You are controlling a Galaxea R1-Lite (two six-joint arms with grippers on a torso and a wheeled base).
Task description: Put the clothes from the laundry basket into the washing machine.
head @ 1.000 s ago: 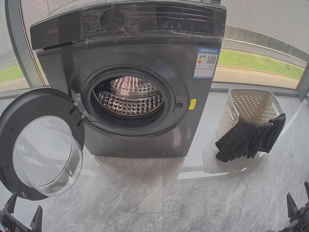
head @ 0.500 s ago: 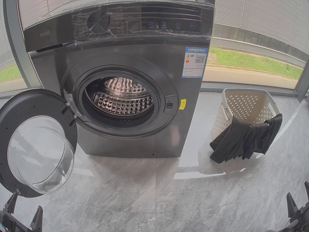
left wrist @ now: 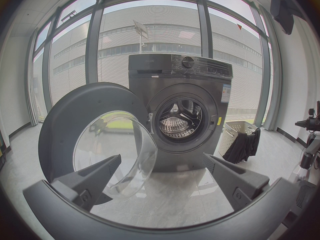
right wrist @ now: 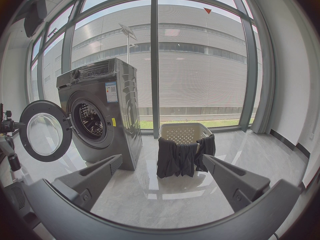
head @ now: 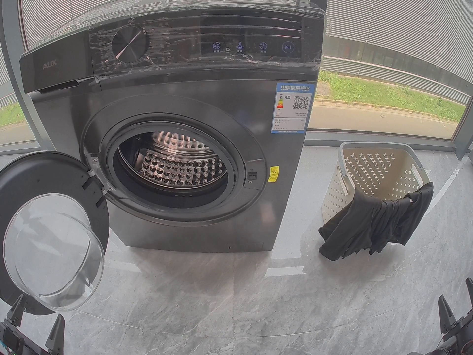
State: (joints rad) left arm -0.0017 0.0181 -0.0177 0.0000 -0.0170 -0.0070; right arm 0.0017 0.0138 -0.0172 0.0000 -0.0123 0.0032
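Note:
A grey front-loading washing machine [head: 172, 104] stands ahead on the left, its round door [head: 49, 228] swung open to its left and the steel drum [head: 177, 166] bare inside. To its right a cream laundry basket [head: 379, 166] sits on the floor with a black garment [head: 369, 223] draped over its front rim. My left gripper [left wrist: 160, 177] is open, low and well short of the machine [left wrist: 180, 107]. My right gripper [right wrist: 160, 177] is open too, held low, with the basket [right wrist: 185, 132] and black garment [right wrist: 181, 155] some way ahead of it.
Grey marble floor [head: 246, 301] stretches between me and the machine. Floor-to-ceiling windows [right wrist: 200, 67] with dark frames run behind machine and basket. The open door juts into the left floor area near my left gripper.
The whole head picture has shifted: machine and basket appear larger and further left, so the camera has moved closer. Both grippers keep their places at the lower corners.

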